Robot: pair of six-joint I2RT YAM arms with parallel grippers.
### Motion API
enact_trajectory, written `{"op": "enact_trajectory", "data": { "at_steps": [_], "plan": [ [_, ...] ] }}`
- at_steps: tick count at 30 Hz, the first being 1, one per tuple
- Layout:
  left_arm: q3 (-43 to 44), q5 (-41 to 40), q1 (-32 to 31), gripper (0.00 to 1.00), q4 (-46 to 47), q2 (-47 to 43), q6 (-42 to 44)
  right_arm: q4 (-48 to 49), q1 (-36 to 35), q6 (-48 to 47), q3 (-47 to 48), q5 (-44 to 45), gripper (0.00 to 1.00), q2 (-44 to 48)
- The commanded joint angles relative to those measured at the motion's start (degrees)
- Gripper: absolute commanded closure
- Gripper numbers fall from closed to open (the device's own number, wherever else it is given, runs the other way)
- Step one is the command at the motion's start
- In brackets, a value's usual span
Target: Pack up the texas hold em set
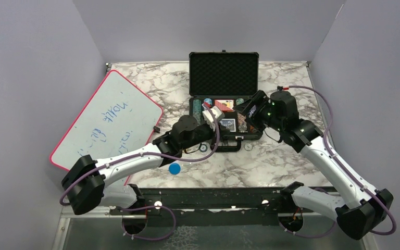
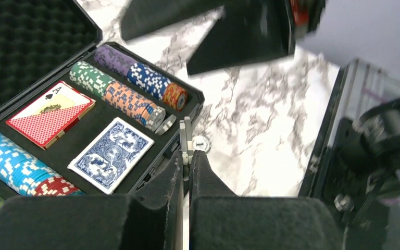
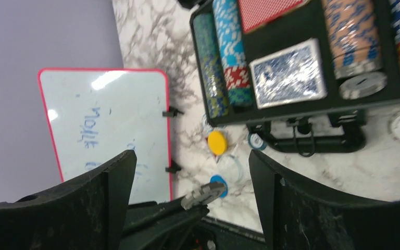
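The briefcase (image 1: 223, 73) stands open near the middle back of the table (image 1: 271, 161), its lid upright and lined with black egg-crate foam (image 2: 26, 41), its handle (image 3: 304, 143) facing the arms; the tray is black, with poker chips (image 2: 117, 94) lying on edge in rows: green, orange and grey in one row, purple, blue and red-orange in the next, pale blue and red at the other side; a red deck (image 2: 49, 114) with an ace of spades showing on its end lies beside a blue deck (image 2: 112, 153) in the middle compartment.

The left gripper (image 2: 187, 156) is closed tight over the front edge of the case, pinching a thin disc (image 2: 186, 136) upright between its pads; seen edge-on, this could be a chip or a button, and I cannot tell which; the right gripper (image 3: 191, 161) hovers above the case's right side, fingers spread wide with nothing between them.

A white button (image 2: 201, 143) rests on the table just in front of the case; a yellow button (image 3: 217, 142) lies near the front left corner, and a blue button (image 1: 174, 168) lies nearer the arms.

The tabletop is white marble veined in grey; a red-edged whiteboard (image 1: 107, 122) with faint blue writing lies at an angle on the left; plain lilac-grey walls (image 1: 31, 78) close in three sides; a black rail (image 1: 208, 200) carries the arm bases.
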State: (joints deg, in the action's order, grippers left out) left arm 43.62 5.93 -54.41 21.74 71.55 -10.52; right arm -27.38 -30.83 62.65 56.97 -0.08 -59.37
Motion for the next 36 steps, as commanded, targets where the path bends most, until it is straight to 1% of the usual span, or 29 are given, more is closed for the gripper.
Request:
{"op": "enact_trajectory", "data": {
  "at_steps": [1,4,6,7,8,10,13,16,18,21,27,36],
  "plan": [
    [5.76,10.31,0.79,1.00,-8.15,4.58,13.27,-4.39,6.05,-6.84,1.32,4.19,0.18,-1.37],
    [11.80,15.96,0.80,1.00,-13.78,10.39,17.21,-3.57,13.50,-8.93,-0.83,-1.46,0.18,-2.65],
    [17.56,18.54,0.80,1.00,-18.35,15.55,18.36,-2.89,19.02,-9.73,-3.18,-5.31,0.18,-2.81],
    [21.14,19.60,0.80,1.00,-21.31,18.81,19.46,-2.68,20.61,-9.90,-4.36,-6.64,0.18,-2.70],
    [24.99,20.79,0.69,1.00,-24.68,21.79,21.01,-2.58,21.89,-9.84,-5.80,-7.56,0.18,-2.41],
    [30.59,21.80,0.71,1.00,-28.60,27.36,23.85,-2.73,23.43,-9.64,-8.23,-9.26,0.19,-1.72],
    [35.19,21.43,0.71,1.00,-30.24,32.00,27.09,-3.78,24.73,-8.82,-11.04,-9.83,0.19,-0.54],
    [40.31,23.09,0.71,1.00,-34.41,36.41,29.08,-4.91,27.58,-7.13,-13.63,-8.68,0.19,1.56],
    [41.53,23.12,0.71,1.00,-35.45,38.20,29.46,-4.73,29.87,-6.60,-15.06,-9.05,0.19,2.85],
    [42.71,21.62,0.71,1.00,-35.44,40.14,29.15,-5.15,31.47,-7.10,-15.31,-9.56,0.19,3.05],
    [44.16,14.46,0.71,1.00,-34.88,41.55,29.39,-4.94,32.04,-7.45,-15.90,-10.41,0.19,2.53],
    [44.87,10.93,0.80,1.00,-35.06,43.46,30.43,-5.32,32.76,-8.35,-15.49,-9.16,0.18,3.20]
  ]
}}
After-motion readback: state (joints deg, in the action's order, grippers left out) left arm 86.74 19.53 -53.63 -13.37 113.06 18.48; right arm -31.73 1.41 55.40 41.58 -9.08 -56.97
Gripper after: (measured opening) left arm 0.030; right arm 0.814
